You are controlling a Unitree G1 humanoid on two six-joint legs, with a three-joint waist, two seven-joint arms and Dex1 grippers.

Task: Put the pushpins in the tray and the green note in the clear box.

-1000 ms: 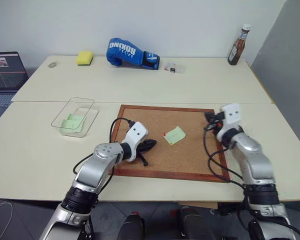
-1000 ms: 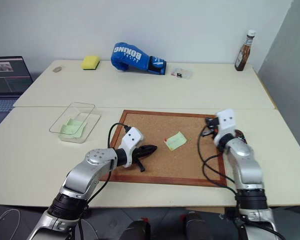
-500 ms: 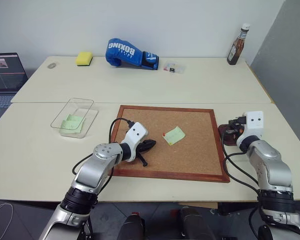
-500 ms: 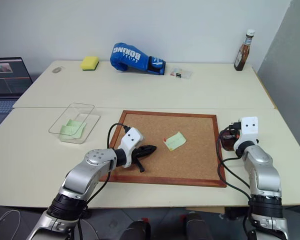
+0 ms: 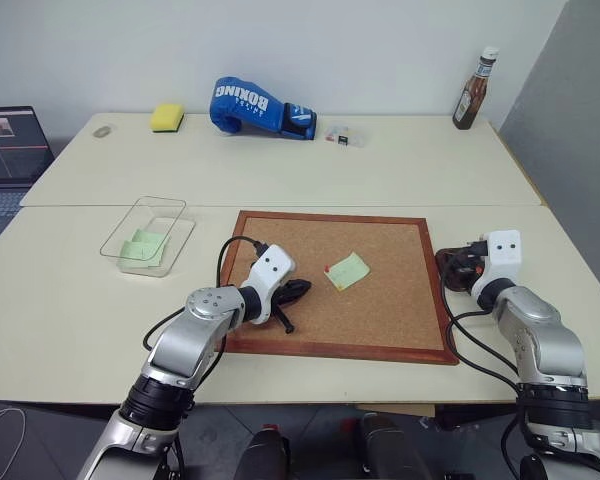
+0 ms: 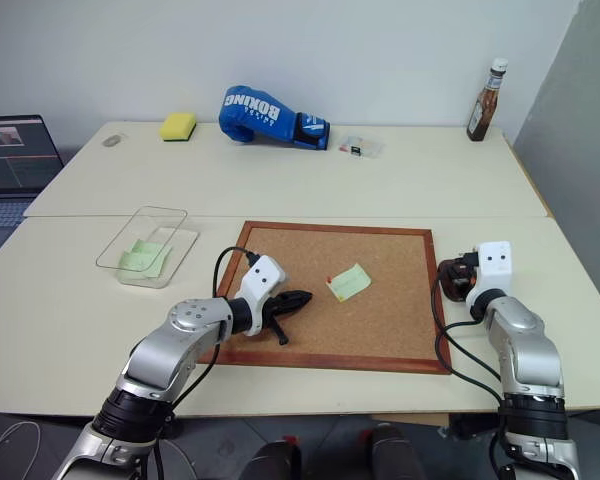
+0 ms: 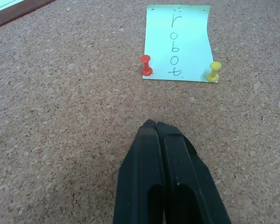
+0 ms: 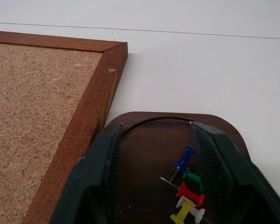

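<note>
The green note (image 7: 178, 44), with "robot" written on it, lies on the cork board (image 5: 380, 310). A red pushpin (image 7: 145, 65) and a yellow pushpin (image 7: 214, 71) stand at its two near corners. My left gripper (image 7: 153, 125) is shut and empty, hanging over the cork just short of the note. My right gripper (image 8: 156, 127) is open and low over the dark brown tray (image 8: 144, 140), right of the board. Several loose pushpins (image 8: 186, 186) lie in the tray between its fingers. The clear box (image 5: 115, 232) stands left of the board with another green note (image 5: 145, 245) inside.
Along the table's far edge are a blue boxing glove (image 5: 255, 105), a yellow sponge (image 5: 168, 116), a small clear case (image 5: 345, 134) and a brown bottle (image 5: 472, 90). A laptop (image 5: 5, 150) sits off the far left.
My right arm has swung right from the cork board's right edge to the tray and dropped lower over it. My left arm has stayed put.
</note>
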